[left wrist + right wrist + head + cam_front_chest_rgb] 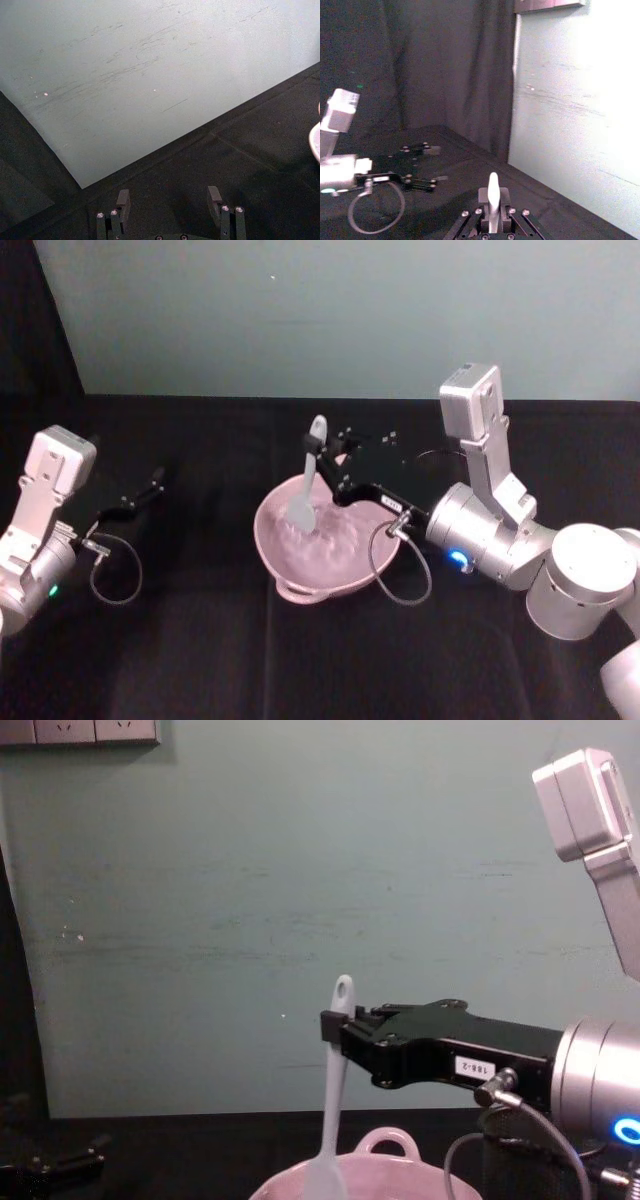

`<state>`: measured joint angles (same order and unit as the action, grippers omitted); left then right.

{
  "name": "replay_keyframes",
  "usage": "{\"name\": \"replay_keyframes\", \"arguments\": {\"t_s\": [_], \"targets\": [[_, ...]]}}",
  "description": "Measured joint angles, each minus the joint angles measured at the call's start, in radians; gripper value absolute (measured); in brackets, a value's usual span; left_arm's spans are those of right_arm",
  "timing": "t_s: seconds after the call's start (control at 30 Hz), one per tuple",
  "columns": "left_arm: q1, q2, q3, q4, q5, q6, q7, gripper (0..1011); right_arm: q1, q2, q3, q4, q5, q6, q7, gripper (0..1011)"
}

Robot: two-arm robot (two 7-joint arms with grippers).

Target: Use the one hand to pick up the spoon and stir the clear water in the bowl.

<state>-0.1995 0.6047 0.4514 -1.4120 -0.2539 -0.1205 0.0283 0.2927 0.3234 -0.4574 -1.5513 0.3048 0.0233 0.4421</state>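
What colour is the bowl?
Pale pink; the bowl shows best in the head view.

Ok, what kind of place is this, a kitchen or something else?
Probably a robot test bench, not a kitchen: a black-draped table, a plain teal backdrop, and one pink bowl being stirred.

Only readable bit is a little white label (472,1069) on the side of the right hand (335,1025), chest view. Looks like "188-2", though I wouldn't swear to every digit. The same label seen from the head camera is unreadable.
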Motion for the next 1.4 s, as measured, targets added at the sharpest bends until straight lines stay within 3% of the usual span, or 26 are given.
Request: {"name": "replay_keyframes", "arguments": {"t_s": [0.13, 0.23, 0.5, 0.8, 1.0, 1.1, 1.4], "targets": [[0.000, 0.000, 0.000, 0.000, 0.000, 0.000, 0.000, 1011, 0.008, 0.000, 0.014, 0.004, -0.001, 0.020, -0.023, 134], [0.000, 0.000, 0.000, 0.000, 0.000, 0.000, 0.000, 1011, 0.007, 0.008, 0.034, -0.017, 0.022, 0.066, -0.032, 134], [0.000, 0.000, 0.000, 0.000, 0.000, 0.000, 0.000, 1011, 0.001, 0.046, 0.126, -0.124, 0.147, 0.236, -0.061, 134], [0.000, 0.000, 0.000, 0.000, 0.000, 0.000, 0.000, 1011, -0.024, 0.106, 0.248, -0.253, 0.270, 0.355, -0.108, 134], [0.000, 0.000, 0.000, 0.000, 0.000, 0.000, 0.000, 1011, -0.048, 0.142, 0.317, -0.299, 0.324, 0.387, -0.131, 134], [0.000, 0.000, 0.000, 0.000, 0.000, 0.000, 0.000, 1011, -0.058, 0.161, 0.334, -0.300, 0.335, 0.395, -0.140, 134], [0.000, 0.000, 0.000, 0.000, 0.000, 0.000, 0.000, 1011, -0.068, 0.195, 0.338, -0.234, 0.351, 0.381, -0.142, 134]]}}
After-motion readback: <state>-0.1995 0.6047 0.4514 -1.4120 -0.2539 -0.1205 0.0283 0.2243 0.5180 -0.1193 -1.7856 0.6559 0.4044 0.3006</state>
